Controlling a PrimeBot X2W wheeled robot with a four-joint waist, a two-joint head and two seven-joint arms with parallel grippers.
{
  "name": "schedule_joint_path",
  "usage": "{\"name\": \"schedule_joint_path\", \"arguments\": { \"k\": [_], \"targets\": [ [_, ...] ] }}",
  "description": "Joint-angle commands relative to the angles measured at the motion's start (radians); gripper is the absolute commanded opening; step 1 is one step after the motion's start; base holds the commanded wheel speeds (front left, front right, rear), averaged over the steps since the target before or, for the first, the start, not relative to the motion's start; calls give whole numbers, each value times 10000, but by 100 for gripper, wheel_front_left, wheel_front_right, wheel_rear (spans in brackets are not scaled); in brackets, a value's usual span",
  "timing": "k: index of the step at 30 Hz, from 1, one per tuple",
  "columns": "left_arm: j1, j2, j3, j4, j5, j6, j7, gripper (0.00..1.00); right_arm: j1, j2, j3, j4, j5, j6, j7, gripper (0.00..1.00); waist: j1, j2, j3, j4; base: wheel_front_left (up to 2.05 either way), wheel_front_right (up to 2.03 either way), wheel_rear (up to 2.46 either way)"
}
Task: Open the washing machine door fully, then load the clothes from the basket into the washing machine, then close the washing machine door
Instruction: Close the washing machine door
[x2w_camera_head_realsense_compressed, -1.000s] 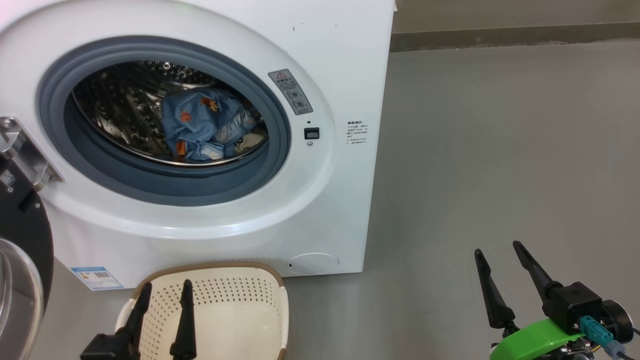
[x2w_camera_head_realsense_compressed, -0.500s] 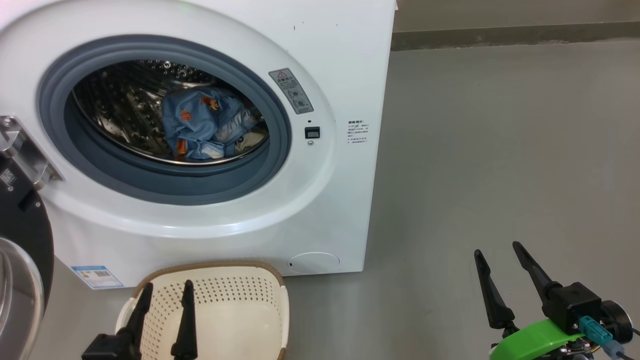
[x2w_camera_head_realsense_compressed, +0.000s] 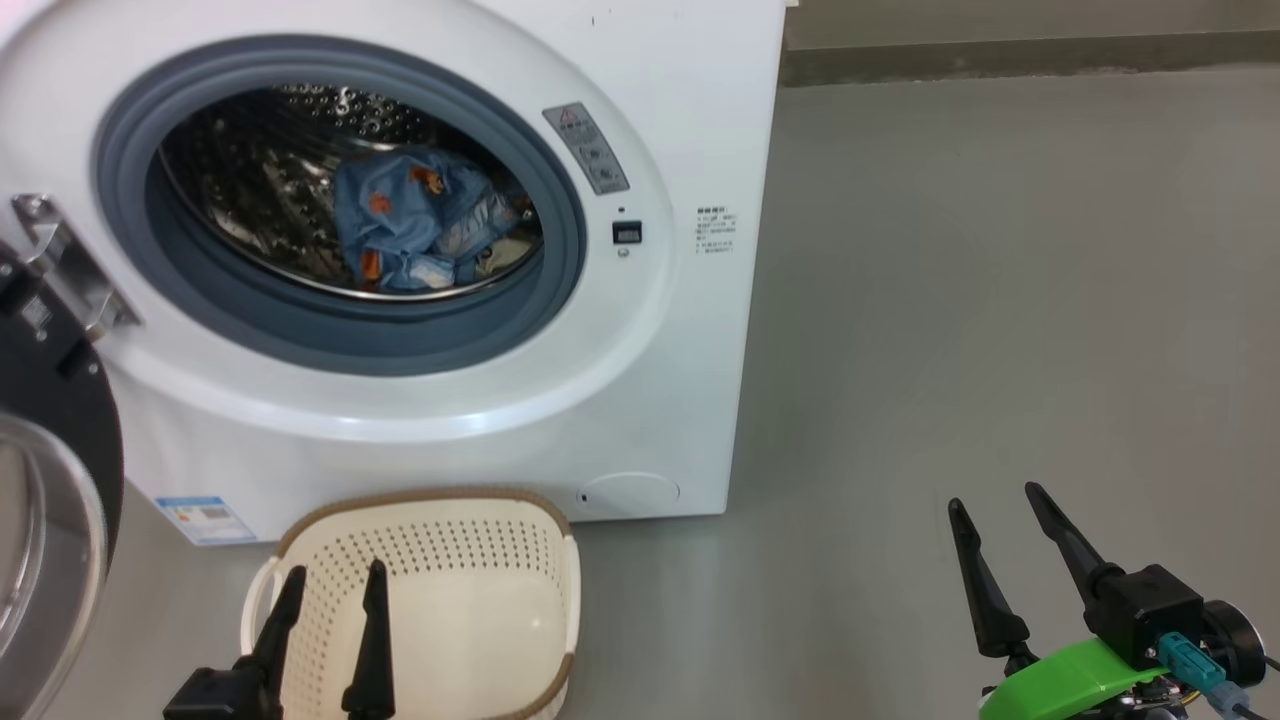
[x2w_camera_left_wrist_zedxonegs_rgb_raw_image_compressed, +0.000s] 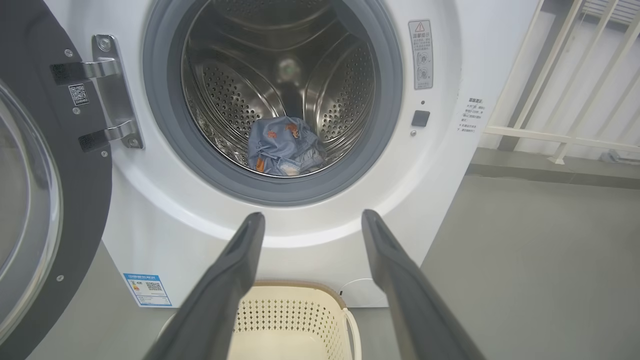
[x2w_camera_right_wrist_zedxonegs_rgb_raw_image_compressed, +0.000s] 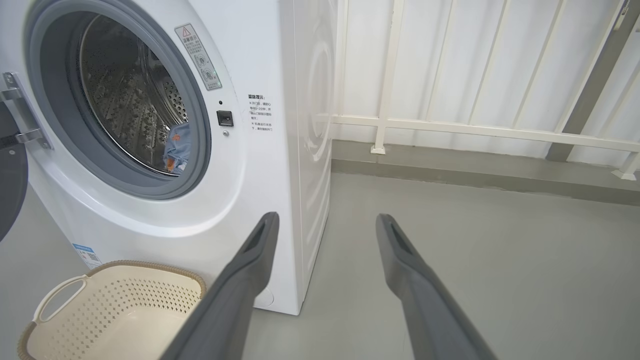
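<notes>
1. Hazard, door (x2w_camera_head_realsense_compressed: 70, 420): it stands swung out at 9 o'clock in the head view, on a hinge (x2w_camera_head_realsense_compressed: 60, 270) at the left side of the machine (x2w_camera_head_realsense_compressed: 680, 100). Shutting it looks to be the step left. A push on the glossy rim may slide off. A push close to the hinge gives little leverage, and the catch (x2w_camera_head_realsense_compressed: 626, 232) at 3 o'clock of the opening may not take.
2. Hazard, basket (x2w_camera_head_realsense_compressed: 450, 540): it sits at 7 o'clock on the floor (x2w_camera_head_realsense_compressed: 1000, 250), just before the machine, and its inside looks bare. It is probably light, so an arm sweeping toward the door could clip its rim and skid it.
3. Hazard, clothes (x2w_camera_head_realsense_compressed: 420, 230): they lie low in the drum (x2w_camera_head_realsense_compressed: 250, 200), at 11 o'clock, behind the seal (x2w_camera_head_realsense_compressed: 330, 350). No cloth seems to hang over the lip, so trapping looks unlikely.
4. Left claw (x2w_camera_head_realsense_compressed: 335, 570): released, grasping nothing, it hovers over the basket.
5. Right claw (x2w_camera_head_realsense_compressed: 993, 497): released and empty, at 4 o'clock above bare floor, well apart from the machine.
6. Materials:
   - Machine: white, boxy, smooth enamel.
   - Door: round, with a wide black rim and a clear bulging glass centre.
   - Drum: perforated bright steel.
   - Seal: grey-blue, rubbery.
   - Clothes: soft, crumpled, light blue with orange prints.
   - Basket: cream perforated plastic, a rounded rectangle with a brown woven-look rim.
   - Fingers (x2w_camera_left_wrist_zedxonegs_rgb_raw_image_compressed: 395, 280): long, dark, tapering.
   - Floor: matt grey.
</notes>
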Motion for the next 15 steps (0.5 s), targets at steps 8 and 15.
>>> {"name": "schedule_joint_path", "arguments": {
  "k": [8,15],
  "targets": [
    [-203,47,269,-156,189,-58,-65,100,-165,-32,266,-226,-15,16,-78,100,0,0,24,45,-201,201,0],
    [-250,47,321,-163,247,-53,-65,100,-200,-32,264,-212,2,16,-103,100,0,0,83,56,-117,117,0]
  ]
}}
